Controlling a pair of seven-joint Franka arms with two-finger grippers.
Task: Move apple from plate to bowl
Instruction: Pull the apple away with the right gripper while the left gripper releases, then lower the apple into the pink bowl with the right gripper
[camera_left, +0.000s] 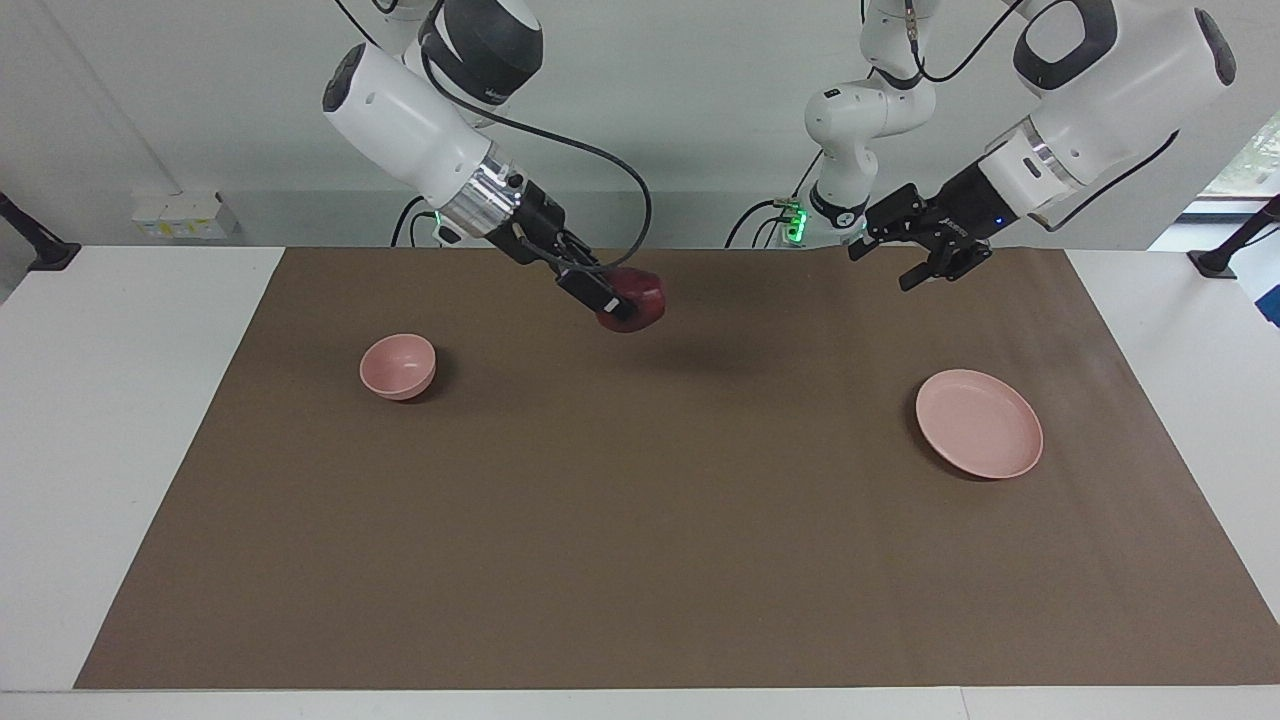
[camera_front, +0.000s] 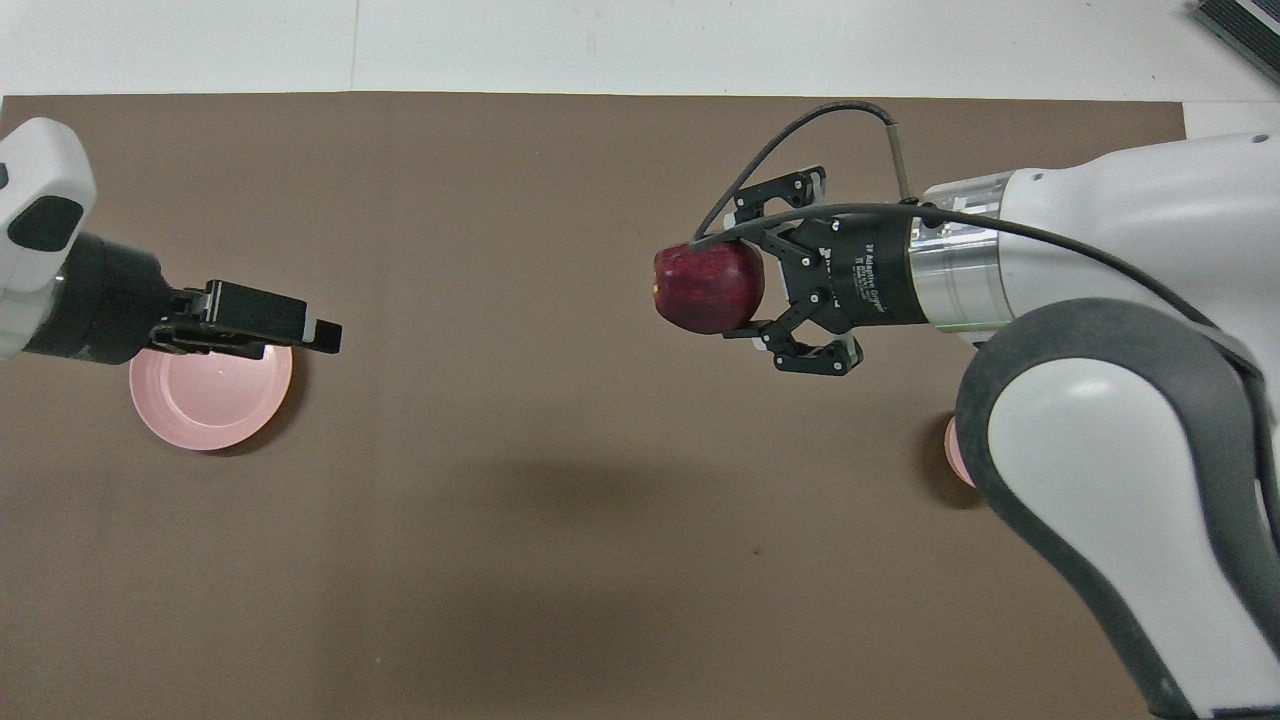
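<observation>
We have the apple (camera_left: 632, 298) off the bare plate (camera_left: 979, 423) and clenched in our right pincer (camera_left: 614, 299), over the surface short of the bowl (camera_left: 398, 366), while our left pincer (camera_left: 925, 256) hangs released, so the drop remains

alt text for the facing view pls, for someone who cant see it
The right hand holds a dark red apple in the air over a brown mat, between a small pink bowl and a pink plate. The left hand, open and holding nothing, hangs above the mat near the plate's end.
</observation>
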